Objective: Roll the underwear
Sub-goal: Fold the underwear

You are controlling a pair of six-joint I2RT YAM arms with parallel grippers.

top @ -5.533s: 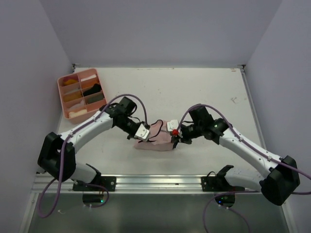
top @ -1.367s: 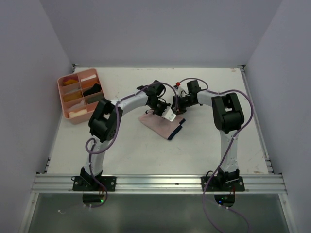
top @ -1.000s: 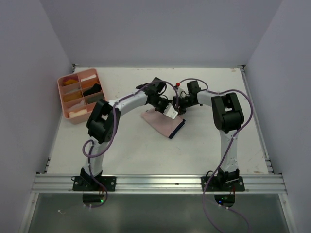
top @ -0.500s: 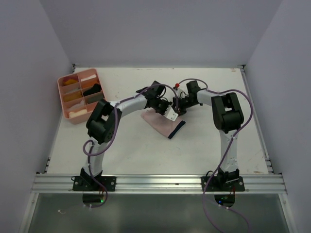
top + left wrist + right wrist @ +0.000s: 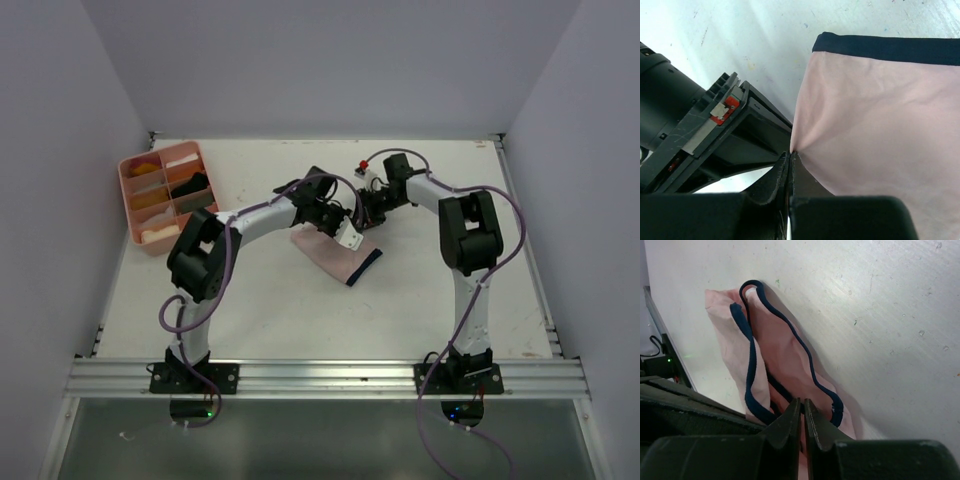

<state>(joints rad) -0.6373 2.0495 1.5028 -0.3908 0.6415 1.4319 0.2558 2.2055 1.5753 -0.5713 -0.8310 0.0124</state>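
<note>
The pale pink underwear (image 5: 330,252) with thin dark edging (image 5: 366,264) is folded and partly lifted at the table's middle. My left gripper (image 5: 347,234) is at its far right corner, and in the left wrist view it (image 5: 790,154) is shut, pinching the edge of the pink cloth (image 5: 875,125). My right gripper (image 5: 367,214) is right beside it, reaching in from the far side. In the right wrist view it (image 5: 802,403) is closed on a fold of the pink cloth (image 5: 785,360). I cannot pick out the olive-brown underwear.
A pink compartment tray (image 5: 131,205) with several small items stands at the far left. Grey walls close in the table on three sides. A metal rail (image 5: 320,377) runs along the near edge.
Since 5.5 s ago both arms have carried the pink underwear from the near middle to farther back. In the last second the right arm's wrist drew back slightly; the cloth hardly moved.
</note>
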